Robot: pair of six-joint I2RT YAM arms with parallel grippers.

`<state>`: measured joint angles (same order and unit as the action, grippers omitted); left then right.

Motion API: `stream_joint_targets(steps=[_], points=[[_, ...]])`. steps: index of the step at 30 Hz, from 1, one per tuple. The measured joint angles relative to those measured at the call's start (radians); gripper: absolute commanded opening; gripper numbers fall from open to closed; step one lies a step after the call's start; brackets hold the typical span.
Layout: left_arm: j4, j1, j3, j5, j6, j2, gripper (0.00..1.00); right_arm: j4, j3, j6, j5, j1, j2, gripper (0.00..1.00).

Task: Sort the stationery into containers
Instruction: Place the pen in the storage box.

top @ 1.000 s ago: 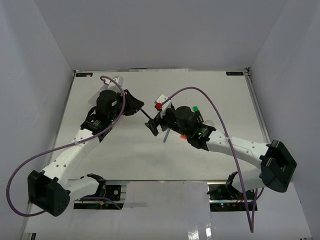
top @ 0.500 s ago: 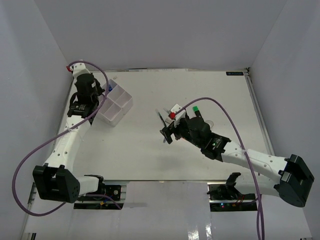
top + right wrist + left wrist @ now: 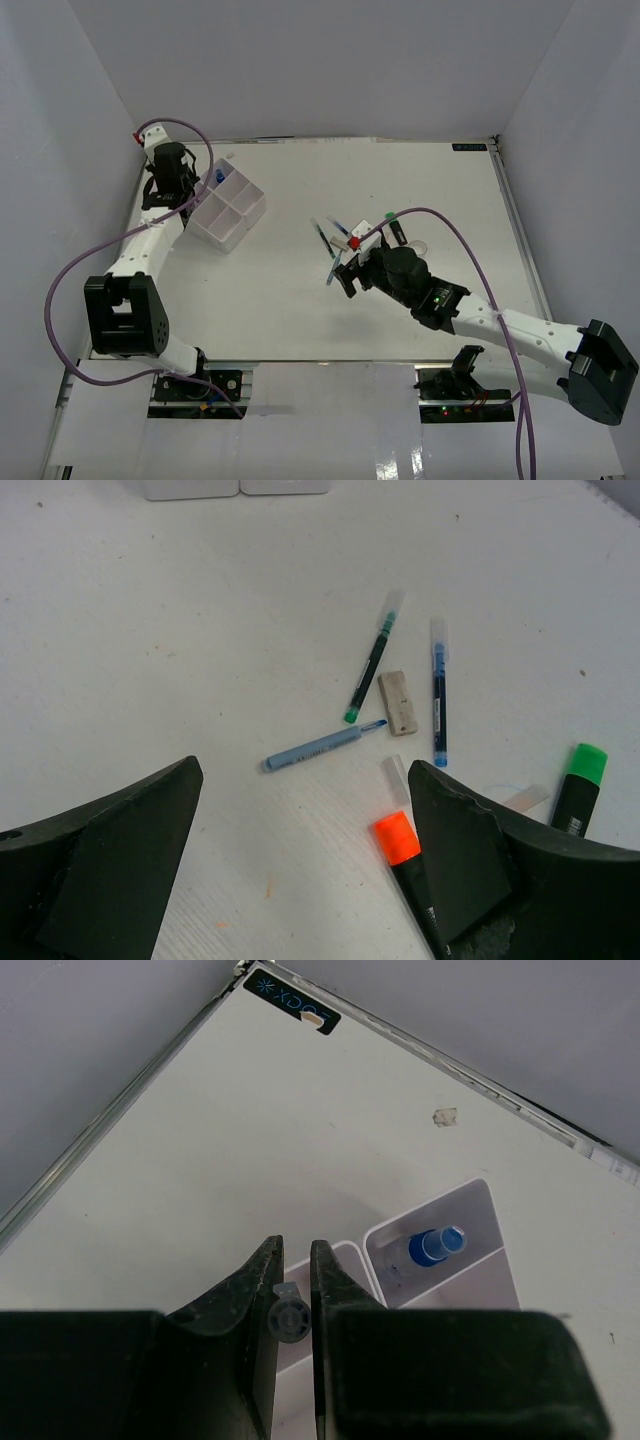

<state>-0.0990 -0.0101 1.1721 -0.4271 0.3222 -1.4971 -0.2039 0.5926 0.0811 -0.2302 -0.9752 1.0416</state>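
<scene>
Fingers nearly together with a small grey round item held between their tips, the left gripper (image 3: 296, 1250) hangs over the far-left corner of the tabletop (image 3: 450, 190), just above the white four-part tray (image 3: 222, 235). A blue-capped bottle (image 3: 435, 1245) lies in the tray compartment nearest that corner. The enclosure's left wall (image 3: 70, 150) stands close beside the arm.

Near the middle of the tabletop, the right gripper (image 3: 305, 772) hovers with its fingers spread wide over loose stationery. A light blue pen (image 3: 325, 747) lies almost directly beneath it. Just beyond are a green-tipped pen (image 3: 370, 670), a small eraser (image 3: 398, 702) and a dark blue pen (image 3: 438, 695). An orange highlighter (image 3: 405, 855) sits against the inner side of one finger, and a green highlighter (image 3: 578, 785) lies outside it.

A broad stretch of white tabletop separates the tray from the cluster, and more lies toward the right edge. A purple cable (image 3: 440, 225) arcs over the right arm.
</scene>
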Motion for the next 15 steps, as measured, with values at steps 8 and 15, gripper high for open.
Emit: stream_joint_targets(steps=[8,15], points=[[0.069,0.007,-0.047,0.005,0.005,-0.026,0.28,0.003,-0.017,0.0,-0.012,0.006,-0.002,0.9],[0.058,0.007,-0.087,0.014,0.032,-0.054,0.44,0.019,-0.017,-0.008,-0.018,0.027,-0.001,0.9]])
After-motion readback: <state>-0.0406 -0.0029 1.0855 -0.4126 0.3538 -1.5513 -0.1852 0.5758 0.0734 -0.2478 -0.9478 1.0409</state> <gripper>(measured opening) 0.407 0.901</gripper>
